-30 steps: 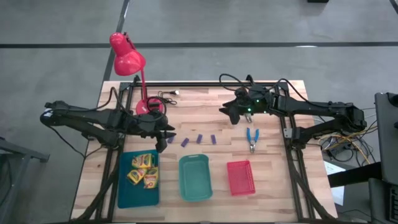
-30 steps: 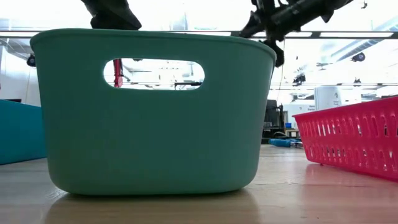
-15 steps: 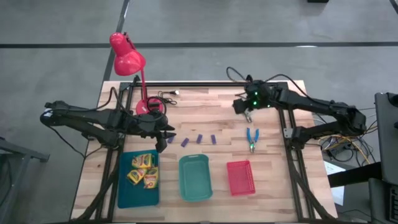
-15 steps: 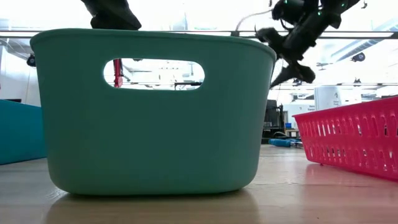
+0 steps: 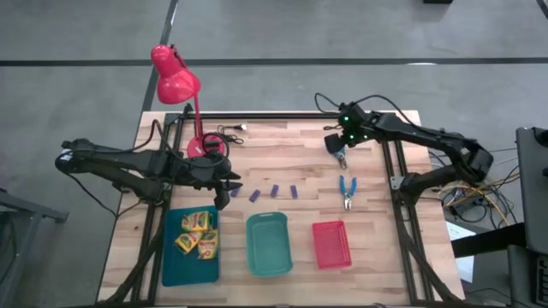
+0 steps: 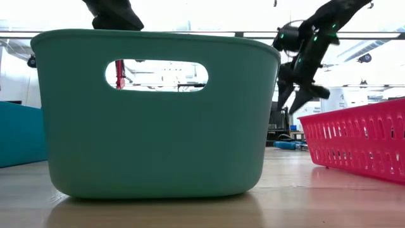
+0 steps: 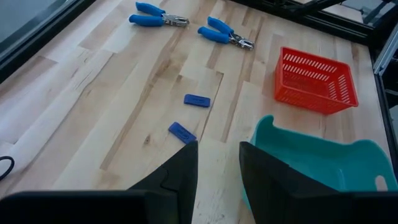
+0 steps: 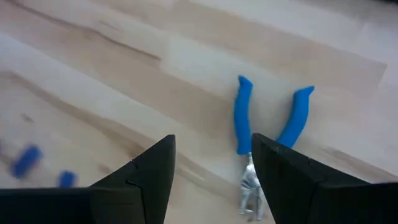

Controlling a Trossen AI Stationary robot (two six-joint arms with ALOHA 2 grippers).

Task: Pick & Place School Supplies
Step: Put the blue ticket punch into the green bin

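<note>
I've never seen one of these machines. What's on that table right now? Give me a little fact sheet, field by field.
Teal tray: three crayon boxes inside
Green tray: nothing visible inside
Red basket: nothing visible inside
Purple blocks: loose on the wood
Blue-handled pliers: lying on the table
Right gripper: open, above a second pair of pliers
Left gripper: open, beside the purple blocks
Red lamp: far left corner

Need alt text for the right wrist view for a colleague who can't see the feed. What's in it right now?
The right gripper, fingers open, hangs over a blue-handled tool lying on the wooden table, its handles spread and its metal tip between the fingers. Two small blue-purple blocks lie blurred at the edge.
</note>
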